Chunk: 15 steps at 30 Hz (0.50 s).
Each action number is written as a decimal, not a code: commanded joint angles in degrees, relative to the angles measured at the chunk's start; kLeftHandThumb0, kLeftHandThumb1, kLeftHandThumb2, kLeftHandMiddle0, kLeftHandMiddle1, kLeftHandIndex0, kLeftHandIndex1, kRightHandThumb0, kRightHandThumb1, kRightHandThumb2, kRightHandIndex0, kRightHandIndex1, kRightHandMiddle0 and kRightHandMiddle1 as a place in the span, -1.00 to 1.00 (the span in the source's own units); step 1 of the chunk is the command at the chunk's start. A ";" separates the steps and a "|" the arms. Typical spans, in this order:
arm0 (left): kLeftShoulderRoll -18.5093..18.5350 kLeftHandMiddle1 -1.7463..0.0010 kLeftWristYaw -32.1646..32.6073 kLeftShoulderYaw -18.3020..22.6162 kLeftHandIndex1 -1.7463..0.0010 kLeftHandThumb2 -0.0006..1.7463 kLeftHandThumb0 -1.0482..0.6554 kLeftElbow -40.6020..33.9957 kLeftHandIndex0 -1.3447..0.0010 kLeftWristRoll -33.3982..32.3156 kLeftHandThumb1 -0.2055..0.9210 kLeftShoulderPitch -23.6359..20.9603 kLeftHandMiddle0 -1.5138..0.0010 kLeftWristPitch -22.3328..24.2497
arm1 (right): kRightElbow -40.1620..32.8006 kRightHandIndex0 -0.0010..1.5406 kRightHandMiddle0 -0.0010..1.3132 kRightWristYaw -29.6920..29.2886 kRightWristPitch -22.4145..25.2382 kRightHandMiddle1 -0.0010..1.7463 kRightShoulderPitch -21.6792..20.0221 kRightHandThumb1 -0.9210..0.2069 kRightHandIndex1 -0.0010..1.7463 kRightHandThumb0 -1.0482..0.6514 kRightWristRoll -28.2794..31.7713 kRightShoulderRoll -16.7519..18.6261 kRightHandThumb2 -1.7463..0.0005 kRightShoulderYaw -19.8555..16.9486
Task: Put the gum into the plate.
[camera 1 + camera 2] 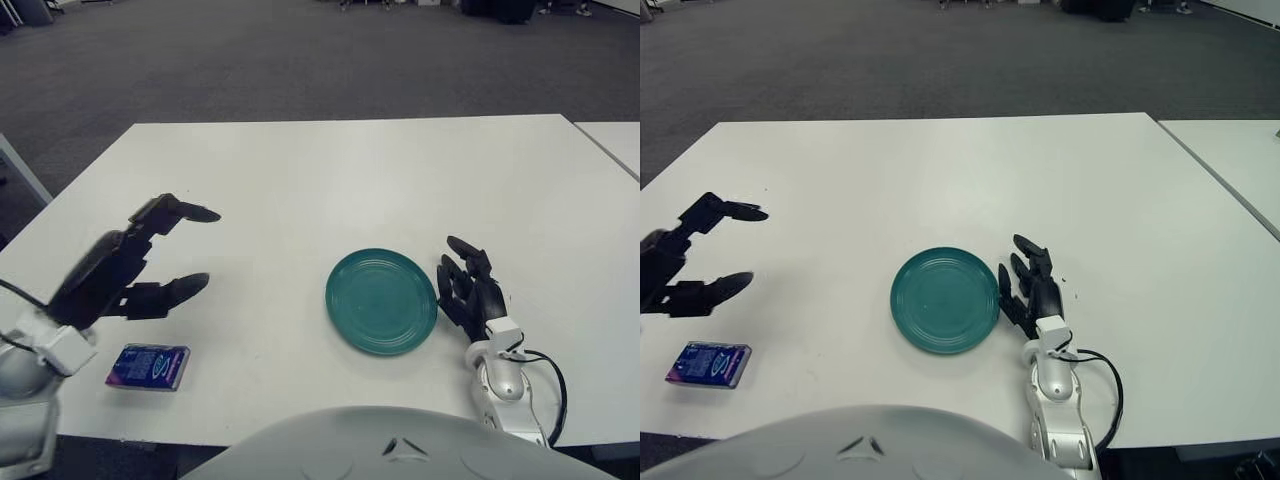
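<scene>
Reaching is the step in hand: the left hand (125,265) is held with fingers spread above the gum pack (148,366), lying at 8 o'clock from the green plate (381,300) on the table (330,180), so descent and closure are called for, while the right hand (472,296) is seen beside the plate's right rim, fingers relaxed.

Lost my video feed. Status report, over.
Left hand open, raised above gum. Right hand idle, right of plate. Gum on table, plate bare. Nothing between them.

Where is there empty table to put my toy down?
Beyond the green plate, the table's far half is bare. So is the strip between plate and gum pack. It's tight where the left hand hovers above the gum, and between plate and right hand.
</scene>
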 commanded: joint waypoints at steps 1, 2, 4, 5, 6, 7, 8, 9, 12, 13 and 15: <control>2.93 0.38 0.14 1.68 -0.26 -0.67 -0.89 5.73 0.99 3.44 0.96 -2.06 0.73 -5.02 | 1.90 -0.48 -1.00 0.18 3.67 -0.17 2.19 -1.00 -0.87 -0.57 0.02 0.65 0.26 0.34; 3.55 0.40 -0.04 1.70 -0.27 -0.66 -0.90 6.86 1.00 3.49 0.98 -2.22 0.73 -6.26 | 1.84 -0.48 -1.00 0.17 3.72 -0.17 2.24 -1.00 -0.87 -0.57 0.00 0.72 0.26 0.41; 6.24 0.41 -2.22 1.67 -0.27 -0.66 -0.92 7.98 1.00 2.37 0.99 -1.54 0.73 -7.91 | 1.87 -0.48 -1.00 0.12 3.88 -0.17 2.20 -1.00 -0.87 -0.58 -0.08 0.89 0.25 0.58; 7.68 0.42 -3.15 1.61 -0.27 -0.66 -0.93 9.83 1.00 1.85 0.99 -1.29 0.73 -9.26 | 1.91 -0.48 -1.00 0.13 3.94 -0.17 2.16 -1.00 -0.87 -0.58 -0.10 0.94 0.25 0.66; 8.69 0.43 -3.78 1.62 -0.28 -0.66 -0.94 11.30 1.00 1.40 1.00 -1.12 0.74 -10.39 | 1.84 -0.47 -1.00 0.12 3.98 -0.18 2.22 -1.00 -0.86 -0.58 -0.13 0.99 0.25 0.77; 9.52 0.43 -4.14 1.60 -0.29 -0.66 -0.95 13.39 1.00 1.15 1.00 -1.13 0.74 -11.83 | 1.78 -0.47 -1.00 0.13 4.01 -0.18 2.26 -1.00 -0.86 -0.58 -0.13 1.02 0.25 0.85; 10.33 0.43 -4.46 1.81 -0.29 -0.67 -0.96 15.02 1.00 1.40 1.00 -1.01 0.75 -13.09 | 1.81 -0.47 -1.00 0.22 4.03 -0.18 2.25 -1.00 -0.86 -0.58 -0.01 1.07 0.25 0.91; 10.85 0.44 -4.63 2.00 -0.31 -0.69 -0.97 16.03 1.00 1.52 1.00 -0.90 0.77 -14.01 | 1.75 -0.47 -1.00 0.26 4.03 -0.19 2.33 -1.00 -0.85 -0.58 0.05 1.13 0.25 1.00; 12.09 0.45 -4.95 2.44 -0.32 -0.73 -0.99 17.39 1.00 2.19 1.00 -0.54 0.81 -15.70 | 1.76 -0.48 -1.00 0.36 4.03 -0.20 2.37 -1.00 -0.85 -0.58 0.25 1.23 0.26 1.07; 12.60 0.46 -5.17 2.62 -0.32 -0.74 -0.99 17.68 1.00 2.42 1.00 -0.26 0.82 -16.21 | 1.77 -0.48 -1.00 0.35 4.02 -0.20 2.40 -1.00 -0.85 -0.58 0.29 1.29 0.26 1.11; 13.87 0.48 -6.13 2.99 -0.31 -0.76 -1.00 18.09 1.00 2.55 1.00 0.86 0.85 -17.08 | 1.85 -0.48 -1.00 0.34 4.03 -0.20 2.41 -1.00 -0.84 -0.58 0.37 1.35 0.27 1.08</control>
